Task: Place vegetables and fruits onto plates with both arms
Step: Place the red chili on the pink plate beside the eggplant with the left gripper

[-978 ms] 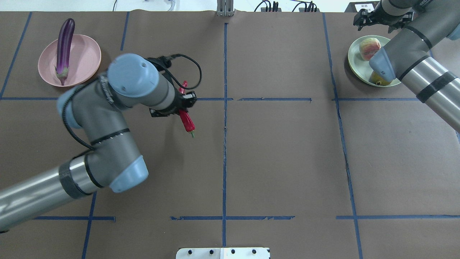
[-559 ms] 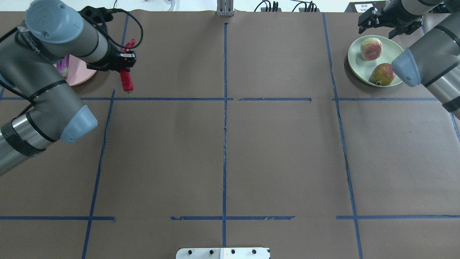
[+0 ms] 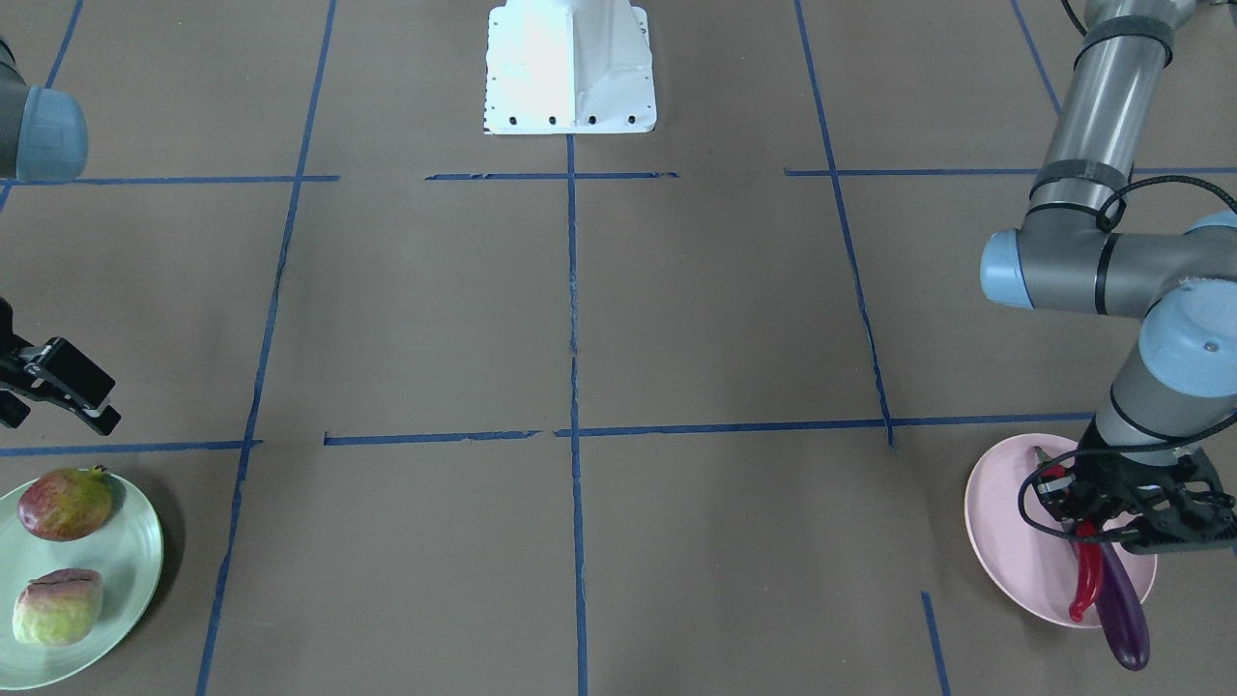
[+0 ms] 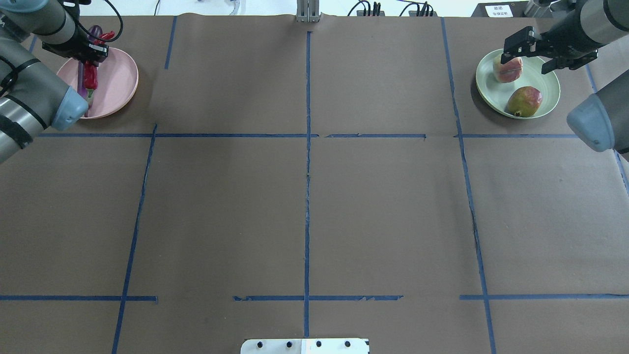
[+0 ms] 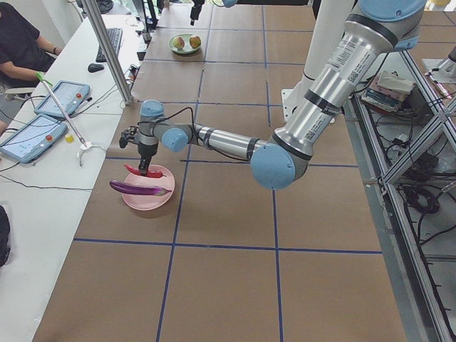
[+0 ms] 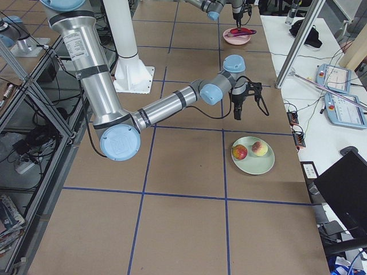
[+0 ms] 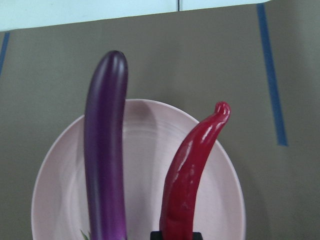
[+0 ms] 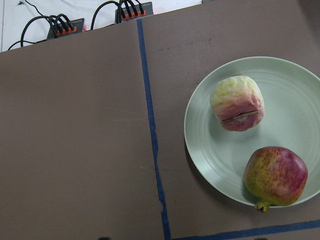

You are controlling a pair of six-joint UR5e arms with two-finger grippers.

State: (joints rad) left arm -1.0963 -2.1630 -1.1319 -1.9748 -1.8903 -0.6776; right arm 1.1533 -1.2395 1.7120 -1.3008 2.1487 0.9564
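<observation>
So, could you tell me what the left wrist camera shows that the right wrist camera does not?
Only the left wrist view: the pink plate, the purple eggplant lying across it and the red chili pepper alongside. Only the right wrist view: the green plate holding the pale pink-tinged fruit and the red-and-yellow fruit, plus black cables at the table's edge. Both: the brown table cover and blue tape lines.

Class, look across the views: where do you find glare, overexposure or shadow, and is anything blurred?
Exterior front-facing: the white base block is overexposed, its detail washed out. Left wrist-mounted: sharp, with soft glare streaks on the eggplant and chili pepper. Right wrist-mounted: sharp; the green plate casts a soft shadow at its lower left.
</observation>
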